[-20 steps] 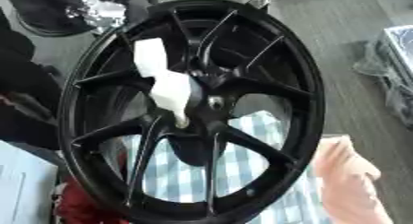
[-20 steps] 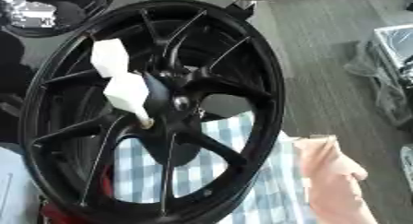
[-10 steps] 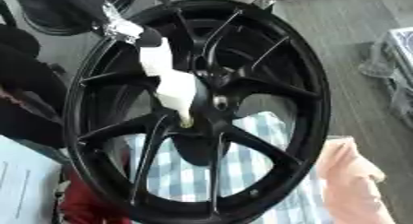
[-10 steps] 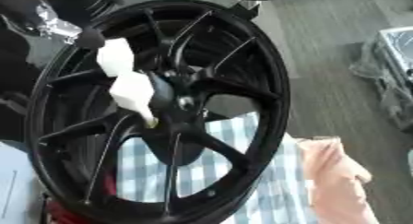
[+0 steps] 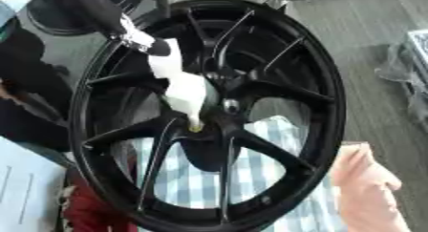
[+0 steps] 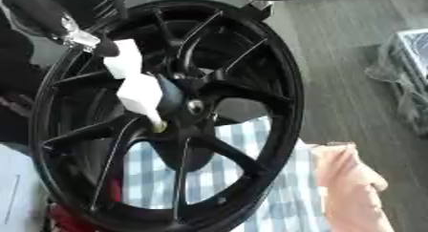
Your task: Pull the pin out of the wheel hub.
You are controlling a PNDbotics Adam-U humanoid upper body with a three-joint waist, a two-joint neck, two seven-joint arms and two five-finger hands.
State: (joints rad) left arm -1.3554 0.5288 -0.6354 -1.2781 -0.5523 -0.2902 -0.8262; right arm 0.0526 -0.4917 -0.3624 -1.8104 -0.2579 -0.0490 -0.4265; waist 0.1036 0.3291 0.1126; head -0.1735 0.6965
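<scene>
At the hub of the black wheel [image 5: 209,111], the white pin [image 5: 186,90] sat tip-in; the left hand [image 5: 150,44] met its top, fingers' state unclear.

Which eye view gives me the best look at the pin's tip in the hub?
The left eye view: the pin sits near mid-frame, its yellowish tip at the wheel hub clear against the black spokes. The right eye view shows the same pin further left, its tip equally visible but closer to the rim's shadow. The left hand appears at the pin's upper end.
</scene>
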